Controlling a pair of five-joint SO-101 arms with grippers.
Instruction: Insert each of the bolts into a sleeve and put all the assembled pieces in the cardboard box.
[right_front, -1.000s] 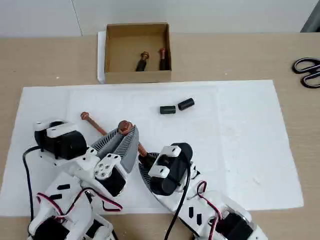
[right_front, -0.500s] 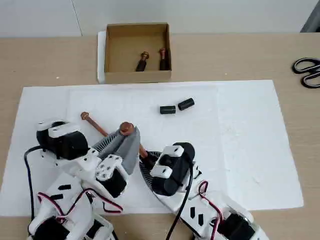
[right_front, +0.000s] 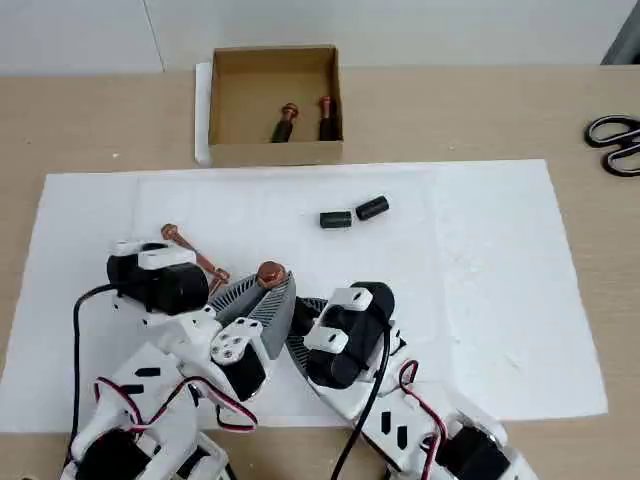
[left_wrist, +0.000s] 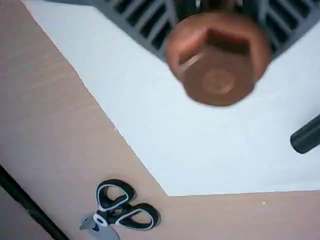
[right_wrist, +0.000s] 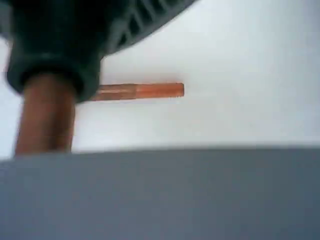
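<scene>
**High view.** Take the box (right_front: 275, 152) as your landmark: it sits at the far side of the bench (right_front: 100, 120), just beyond the sheet (right_front: 480, 300). Two assembled pieces (right_front: 284, 123) stand in its right half. On your side of the box's right corner, two spare sleeves (right_front: 336, 219) lie on the sheet, close together but apart. Nearer you, left of the box, the loose bolt (right_front: 190, 250) lies flat, partly under your left arm (right_front: 160, 282). Nearer still, below the box's middle, your left jaws are closed on the bolt (right_front: 270, 273), with its copper head showing at their tip. Your right arm (right_front: 345, 335) sits just beside it to the right, and you cannot read its jaws from here. The scissors (right_front: 612, 143) lie far to the right of the box.

**Left wrist view.** You see the bolt (left_wrist: 217, 60) head-on, pinched between the grey jaws. Behind it lie the sheet (left_wrist: 200, 150), one spare sleeve (left_wrist: 306, 135) at its edge, and the scissors (left_wrist: 122, 210) on bare bench (left_wrist: 60, 125).

**Right wrist view.** Your right jaws grip the sleeve (right_wrist: 55, 45). The bolt (right_wrist: 47, 117) shank comes out of its end. The loose bolt (right_wrist: 142, 91) lies on the sheet (right_wrist: 240, 60) behind.
</scene>
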